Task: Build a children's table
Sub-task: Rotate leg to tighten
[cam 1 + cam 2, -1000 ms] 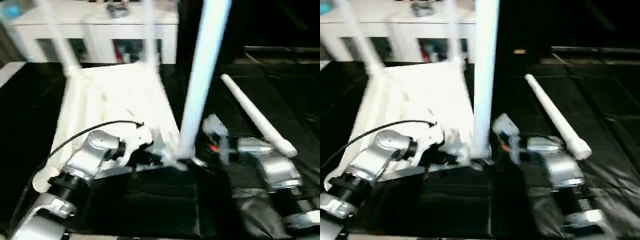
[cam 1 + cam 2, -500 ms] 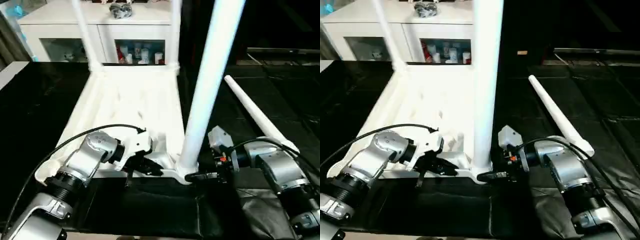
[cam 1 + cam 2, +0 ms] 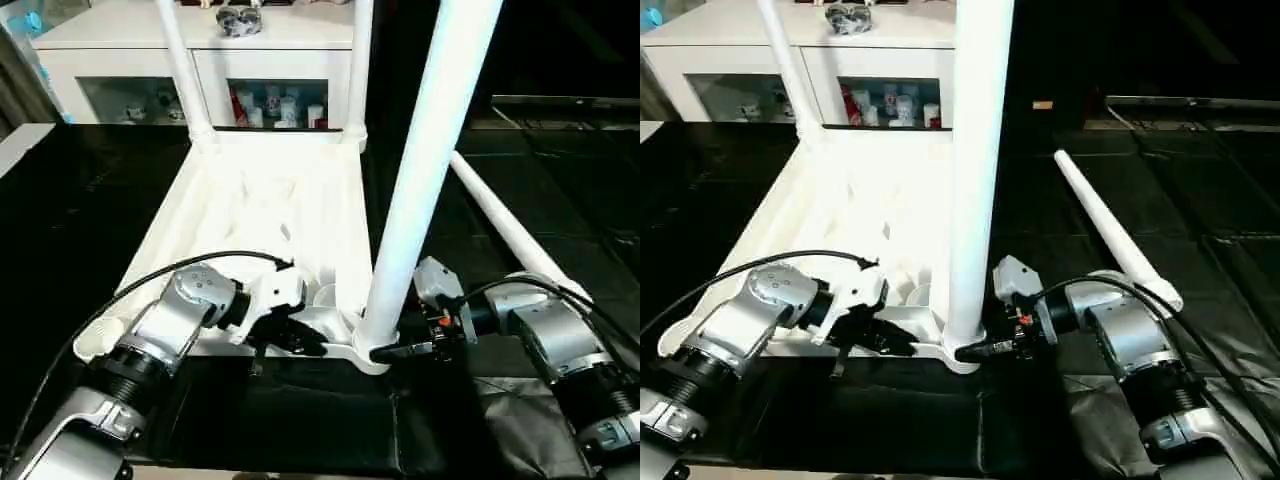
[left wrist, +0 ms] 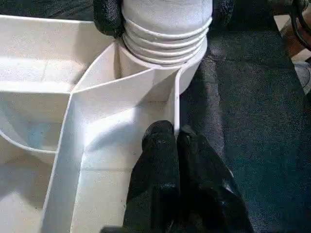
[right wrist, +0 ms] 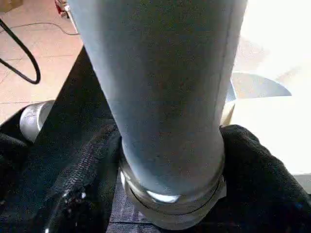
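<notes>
Leftward, I see my left gripper (image 3: 312,345) pinched shut on the near rim of the white tabletop (image 3: 260,210), which lies ribbed side up on the black mat (image 3: 300,420). Three legs stand in corner sockets (a fourth (image 3: 510,235) lies loose). My right gripper (image 3: 385,352) clasps the near leg (image 3: 425,180) at its base.

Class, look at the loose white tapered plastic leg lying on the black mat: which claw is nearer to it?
Right. The right claw sits beside the loose white tapered plastic leg; the left claw is farther off, across the upright leg.
</notes>
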Controlling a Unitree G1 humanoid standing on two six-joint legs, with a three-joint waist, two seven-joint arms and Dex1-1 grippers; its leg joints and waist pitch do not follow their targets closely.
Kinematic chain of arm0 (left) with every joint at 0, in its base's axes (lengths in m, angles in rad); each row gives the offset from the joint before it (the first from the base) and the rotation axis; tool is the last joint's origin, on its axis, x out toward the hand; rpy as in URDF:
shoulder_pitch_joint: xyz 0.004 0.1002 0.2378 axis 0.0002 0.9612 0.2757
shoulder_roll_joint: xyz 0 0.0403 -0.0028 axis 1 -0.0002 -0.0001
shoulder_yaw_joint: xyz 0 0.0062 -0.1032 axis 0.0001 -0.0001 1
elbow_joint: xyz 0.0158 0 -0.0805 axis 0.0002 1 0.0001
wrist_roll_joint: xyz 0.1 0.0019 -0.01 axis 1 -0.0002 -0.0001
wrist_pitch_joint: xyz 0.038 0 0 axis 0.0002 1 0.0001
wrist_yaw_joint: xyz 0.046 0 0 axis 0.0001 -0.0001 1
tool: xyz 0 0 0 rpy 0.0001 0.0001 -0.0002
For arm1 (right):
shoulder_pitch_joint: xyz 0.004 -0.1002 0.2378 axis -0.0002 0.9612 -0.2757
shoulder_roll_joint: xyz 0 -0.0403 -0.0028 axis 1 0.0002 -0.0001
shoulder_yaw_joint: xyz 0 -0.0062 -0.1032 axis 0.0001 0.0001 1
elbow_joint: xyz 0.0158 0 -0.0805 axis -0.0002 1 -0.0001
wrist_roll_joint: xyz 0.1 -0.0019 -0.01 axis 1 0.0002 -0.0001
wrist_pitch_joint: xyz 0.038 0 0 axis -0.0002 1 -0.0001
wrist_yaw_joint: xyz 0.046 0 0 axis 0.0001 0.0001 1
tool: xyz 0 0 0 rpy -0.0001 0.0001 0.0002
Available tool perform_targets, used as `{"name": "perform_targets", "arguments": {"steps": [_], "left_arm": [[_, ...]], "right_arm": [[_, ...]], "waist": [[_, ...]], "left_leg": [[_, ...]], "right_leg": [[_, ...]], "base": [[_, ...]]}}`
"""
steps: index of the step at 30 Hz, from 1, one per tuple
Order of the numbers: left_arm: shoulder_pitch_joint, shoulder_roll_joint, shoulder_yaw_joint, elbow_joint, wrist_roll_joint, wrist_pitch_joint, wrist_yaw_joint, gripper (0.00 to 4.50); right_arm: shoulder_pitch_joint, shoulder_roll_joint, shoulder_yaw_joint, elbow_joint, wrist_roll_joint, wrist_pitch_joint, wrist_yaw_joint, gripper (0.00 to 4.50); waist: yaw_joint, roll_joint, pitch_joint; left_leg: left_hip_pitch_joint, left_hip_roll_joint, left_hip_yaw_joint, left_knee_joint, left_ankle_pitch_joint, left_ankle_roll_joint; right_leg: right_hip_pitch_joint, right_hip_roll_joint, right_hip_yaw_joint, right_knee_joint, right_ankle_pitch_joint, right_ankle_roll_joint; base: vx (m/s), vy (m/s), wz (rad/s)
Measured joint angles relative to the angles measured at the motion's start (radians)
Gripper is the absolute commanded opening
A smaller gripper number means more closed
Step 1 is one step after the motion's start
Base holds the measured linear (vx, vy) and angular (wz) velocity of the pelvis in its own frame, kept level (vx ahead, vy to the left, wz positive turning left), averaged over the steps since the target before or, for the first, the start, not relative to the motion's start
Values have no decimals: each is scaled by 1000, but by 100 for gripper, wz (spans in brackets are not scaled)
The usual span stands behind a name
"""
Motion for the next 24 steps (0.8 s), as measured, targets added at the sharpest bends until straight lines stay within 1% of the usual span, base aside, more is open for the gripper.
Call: {"name": "perform_targets", "arguments": {"steps": [4,7,9,11,13,14,15,18,20,21,22,24], "left_arm": [[0,-25,15,20,0,16,47,0],[-1,-59,52,38,3,57,132,0],[-4,-98,89,49,8,111,222,0],[-20,-143,114,61,12,170,321,0],[-30,-208,145,65,17,236,435,0],[-36,-227,150,66,17,256,469,0],[-38,-241,155,66,17,269,493,0],[-43,-291,182,61,35,311,595,0],[-44,-313,187,51,41,332,633,0],[-44,-319,187,43,41,341,643,0],[-44,-320,187,39,41,346,646,0],[-43,-321,185,33,41,350,648,0]], "right_arm": [[5,20,-10,6,-5,3,-52,272],[13,53,-58,12,-15,43,-161,272],[24,117,-115,13,-17,108,-299,272],[23,176,-162,14,-22,151,-457,271],[18,227,-199,14,-43,173,-601,270],[11,240,-206,14,-55,178,-644,270],[5,249,-210,14,-60,188,-673,270],[1,327,-241,3,-98,208,-824,270],[1,345,-246,-5,-110,211,-876,270],[2,345,-246,-9,-111,210,-884,305],[3,347,-246,-13,-111,210,-891,326],[10,351,-248,-24,-107,212,-891,347]], "waist": [[0,0,0],[-8,0,0],[-28,-1,0],[-49,-1,1],[-64,-1,1],[-68,0,0],[-70,0,0],[-72,2,-1],[-70,3,-2],[-69,3,-2],[-68,3,-2],[-68,3,-2]], "left_leg": [[0,0,0,1,0,0],[1,0,0,2,0,0],[1,0,-1,2,0,-1],[2,0,-3,2,1,-2],[2,0,-2,2,1,-2],[2,0,-2,1,1,-2],[2,-1,-2,1,1,-2],[2,-1,-1,-2,1,-2],[1,-1,-2,-2,1,-2],[1,-1,-2,-3,1,-2],[1,-1,-2,-3,0,-1],[1,-1,-2,-3,0,0]], "right_leg": [[0,0,0,1,0,0],[0,0,1,3,0,0],[0,0,2,4,0,0],[-1,1,2,4,-2,3],[-1,1,2,4,-2,4],[-1,1,2,4,-2,4],[-1,1,2,4,-2,4],[-1,2,1,4,-2,3],[-1,1,1,2,-1,2],[-1,1,1,0,-1,2],[-2,1,1,-2,-1,2],[-2,1,1,-3,-1,2]], "base": [[0,0,0],[0,0,0],[0,0,0],[0,0,0],[0,0,0],[0,0,0],[0,0,0],[0,0,0],[0,0,0],[0,0,0],[0,0,0],[0,0,0]]}}
